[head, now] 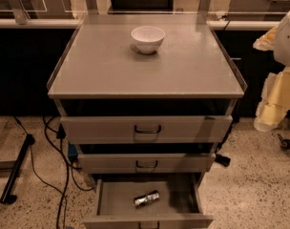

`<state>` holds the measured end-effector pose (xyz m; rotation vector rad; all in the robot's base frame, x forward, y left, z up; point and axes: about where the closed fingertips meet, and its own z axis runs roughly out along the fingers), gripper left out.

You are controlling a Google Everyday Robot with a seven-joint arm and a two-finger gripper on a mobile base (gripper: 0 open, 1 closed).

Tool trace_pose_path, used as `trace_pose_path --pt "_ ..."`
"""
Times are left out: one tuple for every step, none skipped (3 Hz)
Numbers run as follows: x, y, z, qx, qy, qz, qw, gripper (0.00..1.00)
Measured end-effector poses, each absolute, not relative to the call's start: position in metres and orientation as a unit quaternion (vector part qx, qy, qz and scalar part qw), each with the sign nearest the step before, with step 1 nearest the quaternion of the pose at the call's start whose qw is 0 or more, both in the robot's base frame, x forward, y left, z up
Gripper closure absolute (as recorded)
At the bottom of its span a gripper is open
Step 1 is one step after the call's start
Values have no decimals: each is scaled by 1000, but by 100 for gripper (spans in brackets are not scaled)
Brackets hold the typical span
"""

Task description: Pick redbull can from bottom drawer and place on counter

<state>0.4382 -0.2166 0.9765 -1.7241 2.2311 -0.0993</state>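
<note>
Bottom drawer (115,197): pulled open; holds the redbull can (147,199); its front is cut off at the lower edge
Redbull can: lies on its side near the middle of the drawer floor; long axis about left to right, right end turned a little toward the back
Counter (97,68): carries a white bowl (148,38), upright, toward the back
Gripper (274,101): at the right edge beside the cabinet, well apart from the can; blurred, partly cut off; spread open

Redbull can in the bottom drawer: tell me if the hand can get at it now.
Likely yes: the bottom drawer is pulled open, the redbull can lies uncovered on its floor, and the hand sits at the right edge, beside the cabinet.
</note>
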Motion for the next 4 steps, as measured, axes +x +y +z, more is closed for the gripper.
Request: trace_pose_path --pt "438 -217 977 -603 781 -35 160 0" --pt "438 -217 975 -602 781 -33 161 26" --pt "435 -217 946 -589 789 -7 176 50" --pt "427 -202 880 -571 793 55 205 80"
